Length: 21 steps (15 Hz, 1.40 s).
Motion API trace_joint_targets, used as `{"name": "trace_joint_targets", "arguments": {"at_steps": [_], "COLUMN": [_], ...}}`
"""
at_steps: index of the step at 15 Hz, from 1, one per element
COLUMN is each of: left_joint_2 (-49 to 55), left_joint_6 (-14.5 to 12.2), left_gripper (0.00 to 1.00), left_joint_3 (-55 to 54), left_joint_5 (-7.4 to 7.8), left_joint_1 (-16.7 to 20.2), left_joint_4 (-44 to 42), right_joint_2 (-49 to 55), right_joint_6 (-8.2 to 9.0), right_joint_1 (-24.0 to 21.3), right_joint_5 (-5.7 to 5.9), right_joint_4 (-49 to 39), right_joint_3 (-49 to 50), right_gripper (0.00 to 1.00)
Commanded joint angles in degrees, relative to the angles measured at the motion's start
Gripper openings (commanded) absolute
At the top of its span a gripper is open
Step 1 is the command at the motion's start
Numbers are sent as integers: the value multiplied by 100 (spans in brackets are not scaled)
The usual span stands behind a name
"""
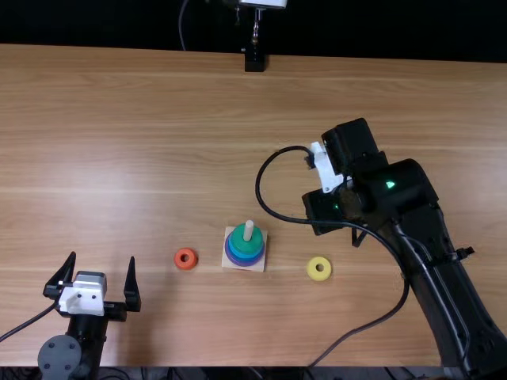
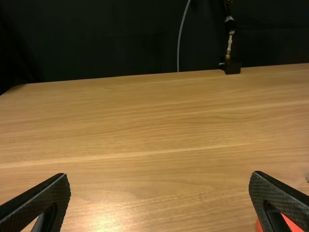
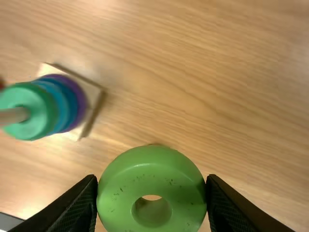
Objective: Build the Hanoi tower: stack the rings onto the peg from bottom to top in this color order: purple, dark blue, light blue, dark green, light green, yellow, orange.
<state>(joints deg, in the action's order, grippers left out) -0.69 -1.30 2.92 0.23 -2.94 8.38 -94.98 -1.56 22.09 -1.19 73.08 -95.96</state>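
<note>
Four rings stacked on the peg (image 1: 249,230), from the bottom up purple (image 3: 82,104), dark blue (image 3: 72,104), light blue (image 3: 62,104) and dark green (image 3: 36,96), with the tip of the peg standing clear above. Underneath, a square wooden base (image 1: 260,265), roughly midway between the left and right edges of the counter (image 1: 158,119) and closer to the near edge than the far one. Orange ring (image 1: 178,260) lying flat just left of the base; yellow ring (image 1: 312,268) flat to its right. Right claw (image 1: 323,212) above the counter, right of the base, pinching the light green ring (image 3: 152,174) with a finger against either side. Left claw (image 1: 95,285) spread wide and empty, by the counter's near left corner.
</note>
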Motion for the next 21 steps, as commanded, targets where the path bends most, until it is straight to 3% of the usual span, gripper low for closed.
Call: {"name": "trace_joint_targets", "arguments": {"at_steps": [1,12,21], "left_joint_2": [69,69,69], "left_joint_6": [-39,-39,-39], "left_gripper": [100,100,100], "left_joint_3": [-292,-292,-292], "left_joint_5": [19,19,19], "left_joint_1": [22,22,22], "left_joint_4": [111,111,111], "right_joint_2": [-47,-504,-794], "right_joint_6": [-2,19,40], "right_joint_1": [208,1465,1702], "right_joint_5": [-60,-123,-123], "right_joint_4": [60,92,28], "right_joint_3": [-388,-1162,-1162], "right_gripper": [0,0,0]}}
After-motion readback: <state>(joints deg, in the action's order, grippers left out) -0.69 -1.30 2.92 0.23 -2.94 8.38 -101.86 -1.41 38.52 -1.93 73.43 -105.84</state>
